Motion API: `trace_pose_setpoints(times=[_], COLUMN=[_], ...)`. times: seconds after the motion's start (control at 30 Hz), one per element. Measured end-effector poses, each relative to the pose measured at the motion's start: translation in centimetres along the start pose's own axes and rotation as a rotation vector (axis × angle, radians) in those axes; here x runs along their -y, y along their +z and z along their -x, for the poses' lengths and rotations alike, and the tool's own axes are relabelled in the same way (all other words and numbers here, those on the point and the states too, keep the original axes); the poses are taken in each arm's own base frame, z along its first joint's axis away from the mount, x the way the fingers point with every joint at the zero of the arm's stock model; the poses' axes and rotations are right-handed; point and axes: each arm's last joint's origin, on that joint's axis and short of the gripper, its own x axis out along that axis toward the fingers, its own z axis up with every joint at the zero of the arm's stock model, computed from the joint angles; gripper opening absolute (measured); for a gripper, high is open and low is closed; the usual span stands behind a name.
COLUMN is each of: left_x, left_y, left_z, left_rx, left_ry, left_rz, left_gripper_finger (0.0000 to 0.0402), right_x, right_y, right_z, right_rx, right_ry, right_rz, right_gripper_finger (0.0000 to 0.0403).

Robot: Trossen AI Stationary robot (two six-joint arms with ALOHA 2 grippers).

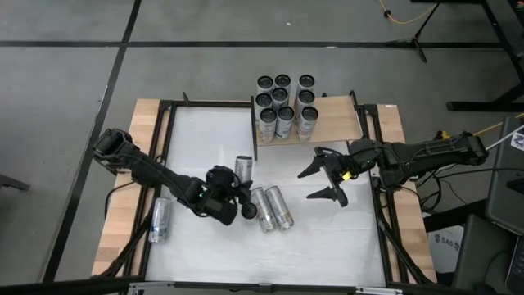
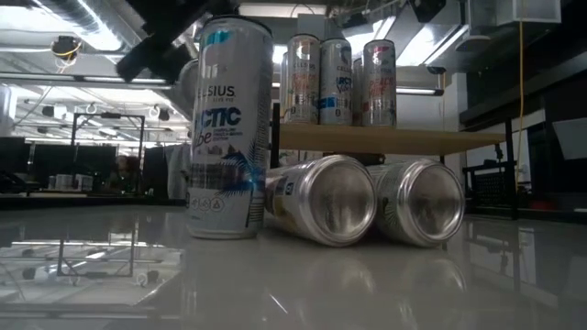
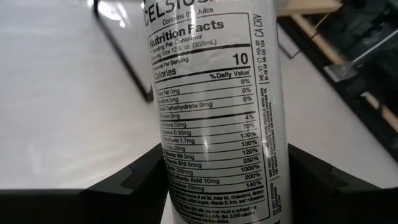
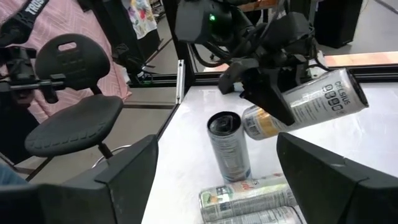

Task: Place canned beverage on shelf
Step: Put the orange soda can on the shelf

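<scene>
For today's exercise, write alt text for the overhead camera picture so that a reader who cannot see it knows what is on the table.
The left gripper is shut on a can near the table's middle, beside one upright can and two lying cans. Nine upright cans crowd the wooden shelf at the far edge. The right gripper hangs open nearby; another can lies at the left edge.

- In the left wrist view, the held can [image 3: 208, 106] ran past the picture's top and bottom edges, its brand name cut through.
- That can hid part of the bench [image 3: 56, 99] behind it, and the two fingers [image 3: 134, 186] showed only in part.
- In the low view, the upright can [image 2: 229, 128] covered part of the shelf [image 2: 385, 139].
- The lying cans [image 2: 335, 199] left the shelf's right post clear.
</scene>
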Motion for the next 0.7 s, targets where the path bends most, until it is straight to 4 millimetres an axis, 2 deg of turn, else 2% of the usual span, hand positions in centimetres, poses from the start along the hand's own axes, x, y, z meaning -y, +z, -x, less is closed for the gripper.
trace_pose_setpoints(times=[0.4,0.7], left_x=[1.2,3.0], left_y=[1.6,2.9], left_z=[-1.2,-1.4], left_rx=[0.111,0.216], left_ry=[-0.048,-0.132], left_rz=[-0.024,-0.071], left_gripper_finger=[0.0236,0.0236], right_x=[0.0,0.0], right_y=[0.0,0.0], right_z=[0.0,0.0], right_rx=[0.001,0.001], right_ry=[-0.007,-0.009], right_rz=[0.0,0.002], right_gripper_finger=[0.0317,0.0317])
